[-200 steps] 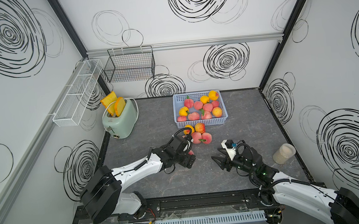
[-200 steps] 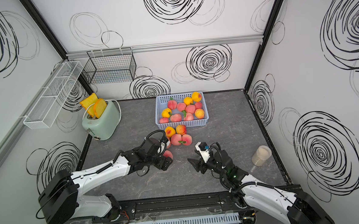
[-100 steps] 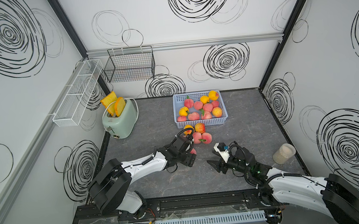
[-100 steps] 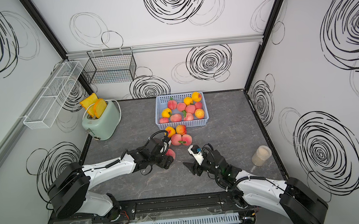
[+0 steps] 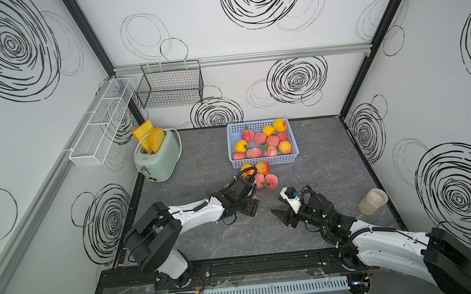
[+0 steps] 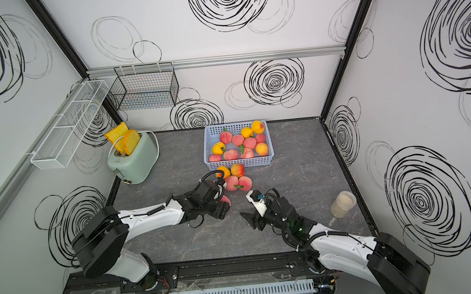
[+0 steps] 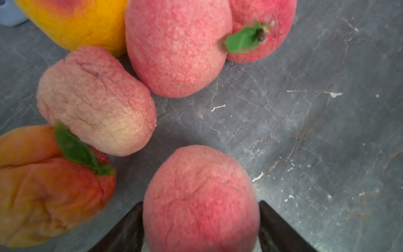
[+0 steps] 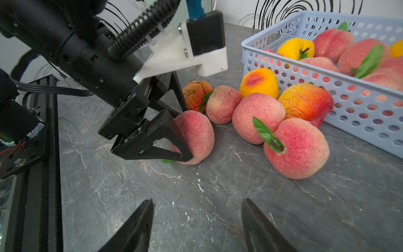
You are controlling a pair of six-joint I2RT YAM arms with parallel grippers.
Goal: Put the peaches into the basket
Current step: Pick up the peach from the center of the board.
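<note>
A light blue basket (image 5: 259, 124) (image 6: 238, 163) (image 8: 359, 109) at the back middle holds several peaches. More loose peaches (image 5: 271, 181) (image 6: 238, 170) (image 8: 258, 121) lie on the grey table just in front of it. My left gripper (image 7: 200, 203) (image 8: 182, 133) is shut on a pink peach (image 7: 200, 196) (image 8: 197, 136) (image 6: 226, 200) that rests on the table at the near edge of that cluster, a black finger pressed on each side. My right gripper (image 8: 197, 199) (image 5: 279, 207) stands open over bare table to the right, empty.
A green toaster (image 5: 158, 157) with bread slices stands at the back left. A jar (image 5: 373, 201) sits by the right wall. A black wire basket (image 5: 170, 86) and a white wire rack (image 5: 101, 124) hang on the walls. The front rail (image 8: 30, 152) runs beside the left arm.
The left gripper's fingers have closed in onto the pink peach. The right gripper has shifted slightly toward the peach cluster and stayed open.
</note>
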